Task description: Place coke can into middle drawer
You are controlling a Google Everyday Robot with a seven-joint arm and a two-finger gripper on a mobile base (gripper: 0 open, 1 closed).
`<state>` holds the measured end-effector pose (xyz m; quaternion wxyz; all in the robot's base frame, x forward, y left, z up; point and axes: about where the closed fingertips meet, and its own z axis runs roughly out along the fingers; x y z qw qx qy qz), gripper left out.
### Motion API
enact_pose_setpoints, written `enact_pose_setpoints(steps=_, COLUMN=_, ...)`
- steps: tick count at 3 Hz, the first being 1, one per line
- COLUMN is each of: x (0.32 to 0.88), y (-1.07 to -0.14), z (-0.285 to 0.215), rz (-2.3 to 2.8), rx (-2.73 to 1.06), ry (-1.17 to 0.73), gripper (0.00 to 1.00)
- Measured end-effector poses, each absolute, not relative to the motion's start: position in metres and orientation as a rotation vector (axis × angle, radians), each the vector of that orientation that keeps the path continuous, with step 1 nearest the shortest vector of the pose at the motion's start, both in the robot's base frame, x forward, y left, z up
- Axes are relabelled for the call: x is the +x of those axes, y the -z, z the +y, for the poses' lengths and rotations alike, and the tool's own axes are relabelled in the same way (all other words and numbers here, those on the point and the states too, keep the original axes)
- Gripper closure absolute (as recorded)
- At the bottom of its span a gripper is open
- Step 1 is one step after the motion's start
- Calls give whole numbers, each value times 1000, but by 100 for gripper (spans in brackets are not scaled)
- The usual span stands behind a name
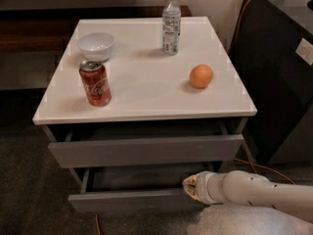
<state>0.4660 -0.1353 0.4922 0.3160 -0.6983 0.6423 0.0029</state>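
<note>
Claw (pixel 190 186), now shut, sits at the middle drawer (pixel 132 200) front, lower centre, coke can (pixel 95 82) upright on the counter (pixel 146 99) at left; a straight, level pull seems wisest.

Office-like: drawer cabinet (pixel 146 94), cable (pixel 238 21); gripper (pixel 190 185) at middle drawer (pixel 129 200)

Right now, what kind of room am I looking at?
Probably an office or lab test corner: a white-topped drawer cabinet holding a coke can, bowl and water bottle, a trailing orange cable over carpet, and the robot's claw low down at the front of the middle drawer.
</note>
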Motion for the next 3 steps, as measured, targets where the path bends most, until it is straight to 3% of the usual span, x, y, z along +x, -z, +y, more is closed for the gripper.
enact_pose_setpoints(steps=3, x=508, y=-460, z=-135, rz=1675, rx=-1884, ry=130, gripper=100)
